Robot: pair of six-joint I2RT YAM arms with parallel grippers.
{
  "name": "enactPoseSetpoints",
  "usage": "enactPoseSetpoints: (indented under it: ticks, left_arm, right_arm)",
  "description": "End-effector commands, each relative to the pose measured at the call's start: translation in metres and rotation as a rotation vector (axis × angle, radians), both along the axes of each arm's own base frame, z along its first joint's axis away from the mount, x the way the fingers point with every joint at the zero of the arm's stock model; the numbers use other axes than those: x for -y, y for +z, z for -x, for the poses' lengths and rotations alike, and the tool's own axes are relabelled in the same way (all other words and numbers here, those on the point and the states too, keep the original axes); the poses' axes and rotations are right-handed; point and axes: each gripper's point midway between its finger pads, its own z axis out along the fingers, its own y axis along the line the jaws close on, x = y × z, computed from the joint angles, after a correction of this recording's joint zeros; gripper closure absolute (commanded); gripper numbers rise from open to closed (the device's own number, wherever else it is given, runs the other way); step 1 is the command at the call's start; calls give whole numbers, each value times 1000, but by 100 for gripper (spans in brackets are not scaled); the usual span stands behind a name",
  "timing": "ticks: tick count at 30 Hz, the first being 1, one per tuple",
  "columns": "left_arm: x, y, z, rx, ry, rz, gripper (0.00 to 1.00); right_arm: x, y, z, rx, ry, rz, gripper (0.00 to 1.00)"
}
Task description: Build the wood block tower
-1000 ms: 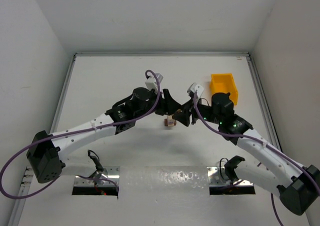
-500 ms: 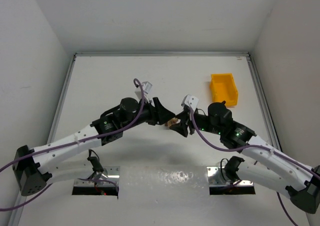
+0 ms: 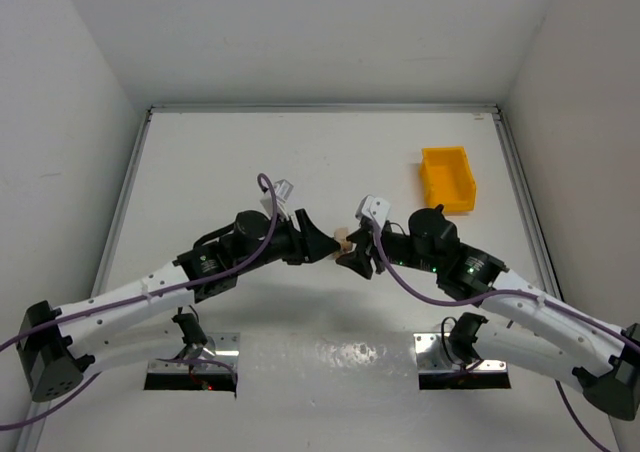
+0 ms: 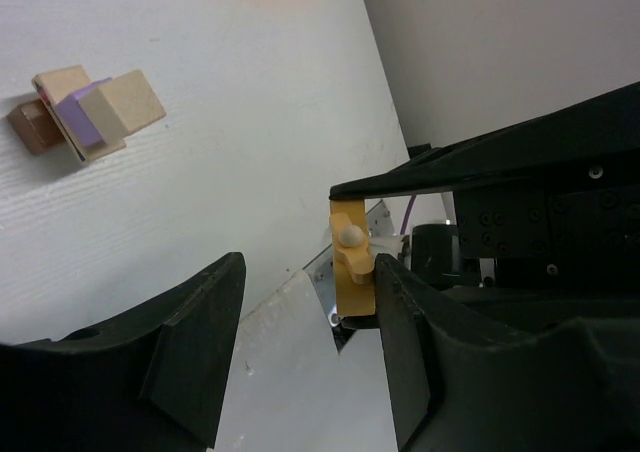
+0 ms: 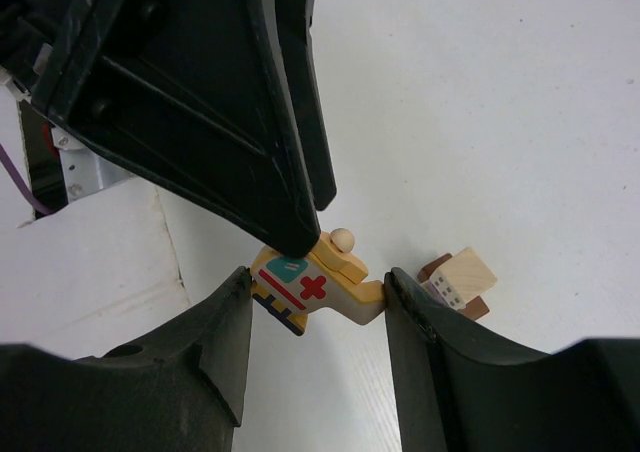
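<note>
White table (image 3: 230, 162), white walls, yellow bin (image 3: 447, 179) far right, well apart from the action. Both arms meet mid-table.

Right gripper (image 5: 318, 280) pinches a painted wood piece (image 5: 300, 287) (red cross, teal mark, small knob) end to end, and seems to hold it off the surface. Left gripper (image 4: 308, 262) has its jaws part open. In its own wrist view the piece sits against one finger, not centred in the gap. The right wrist view shows a left fingertip (image 5: 297, 227) touching the piece's top edge.

Wood block tower (image 4: 85, 112) is so far a low cluster of tan, purple and brown blocks on the table, just beside the held piece. I can't make it out in the top view.

This reads as a mid-air hand-over or re-grip. Risks:
- The left jaws close off-centre, shove the piece sideways and twist it out of the right pinch, so it drops.
- The right gripper lets go before the left has a firm hold. The piece falls and could hit the cluster and scatter it.
- The fingers of the two grippers are nearly interleaved, so a closing left finger could clamp or knock a right finger.
- The knob and odd outline give poor flat contact, so slipping is likely.
- The cluster looks loosely set, so a brush from either gripper lowering nearby could topple it.
</note>
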Motion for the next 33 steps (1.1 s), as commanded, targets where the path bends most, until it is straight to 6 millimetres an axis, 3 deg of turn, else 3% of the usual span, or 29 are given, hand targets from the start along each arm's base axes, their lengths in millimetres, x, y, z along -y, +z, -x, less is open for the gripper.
enactPoseSetpoints:
  ticks: [1,3,10,15,23,29,32,33]
  left_arm:
    - [9,16,4,12,-26,73,48]
    - [13,23,3,23,-29,100,48]
    - [27,10,15,-24,-79,128,48]
    - [31,15,17,-21,-81,152,50]
    - [34,13,19,-28,-86,162,63]
    - [37,13,21,-30,-93,168,79]
    - [35,12,20,-28,-85,161,98]
    - [34,11,20,-27,-81,156,100]
  right_arm:
    - [-7,24,-2,55,11,-44,60]
    - [-7,20,-2,50,12,-38,60]
    - [-13,19,1,39,27,-63,60]
    - [-13,18,2,31,22,-71,60]
    - [-15,18,4,16,28,-91,61]
    - [-14,13,3,3,15,-85,61]
    - [-13,11,3,-5,8,-85,61]
    - [-13,11,3,-6,7,-85,60]
